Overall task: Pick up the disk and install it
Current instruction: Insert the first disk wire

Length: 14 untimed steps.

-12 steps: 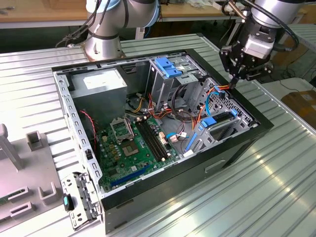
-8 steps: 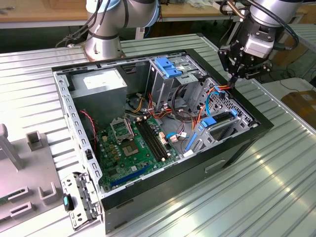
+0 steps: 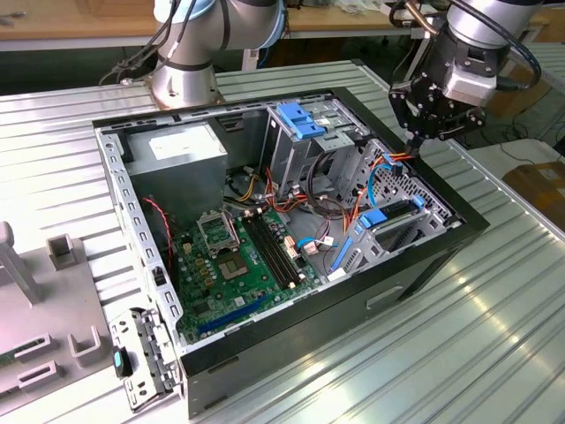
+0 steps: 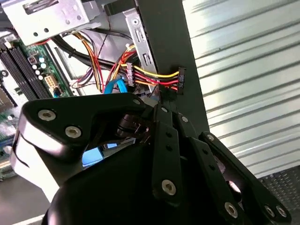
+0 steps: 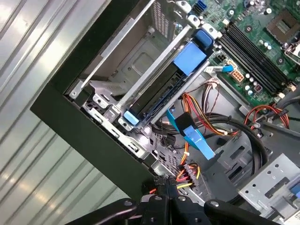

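Observation:
The disk (image 5: pixel 161 91) lies edge-on as a dark slab with blue rails inside the metal drive cage (image 5: pixel 126 65) of the open computer case (image 3: pixel 424 256). My gripper (image 3: pixel 413 141) hangs over the case wall at the exterior view's right, a little apart from the cage. In both wrist views its black fingers (image 4: pixel 166 136) come together at the tip, shut on a power cable (image 4: pixel 154 75) of red, yellow and black wires. The cable's black plug (image 4: pixel 181 78) sticks out just past the fingertips, over the case's black wall. The same wires (image 5: pixel 187 171) show beside the gripper (image 5: pixel 164 187) in the first wrist view.
The green motherboard (image 3: pixel 238 256) covers the case floor, and the grey power-supply box (image 3: pixel 181 150) sits at the back. A blue latch plate (image 3: pixel 298 119) stands on another bay. Loose blue data cables (image 5: pixel 194 133) cross near the cage. A second arm's base (image 3: pixel 181 62) stands behind the case on the ribbed metal table (image 3: pixel 494 309).

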Tool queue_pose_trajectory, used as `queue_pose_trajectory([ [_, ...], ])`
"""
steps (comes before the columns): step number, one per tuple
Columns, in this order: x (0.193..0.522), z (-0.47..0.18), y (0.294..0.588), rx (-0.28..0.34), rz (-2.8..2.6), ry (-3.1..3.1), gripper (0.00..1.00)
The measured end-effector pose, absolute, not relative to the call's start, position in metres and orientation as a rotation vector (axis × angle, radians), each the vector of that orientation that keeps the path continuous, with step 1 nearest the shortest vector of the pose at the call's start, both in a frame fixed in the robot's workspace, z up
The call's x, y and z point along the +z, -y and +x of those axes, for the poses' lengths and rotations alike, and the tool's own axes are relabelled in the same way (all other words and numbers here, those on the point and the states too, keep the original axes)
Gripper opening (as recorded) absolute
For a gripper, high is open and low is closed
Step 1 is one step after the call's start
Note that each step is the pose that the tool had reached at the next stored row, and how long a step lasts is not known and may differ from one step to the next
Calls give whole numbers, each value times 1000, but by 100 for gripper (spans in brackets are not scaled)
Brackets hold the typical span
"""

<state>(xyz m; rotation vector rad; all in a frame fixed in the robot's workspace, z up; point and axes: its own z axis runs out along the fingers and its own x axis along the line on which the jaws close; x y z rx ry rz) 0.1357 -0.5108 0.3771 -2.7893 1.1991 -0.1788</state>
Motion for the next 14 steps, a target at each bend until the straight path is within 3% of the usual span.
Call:
queue_pose_trajectory([
  [5,377,136,511,-289,-2804,-1048,11],
  [14,376,135,506,-372,-2909,-1020,11],
])
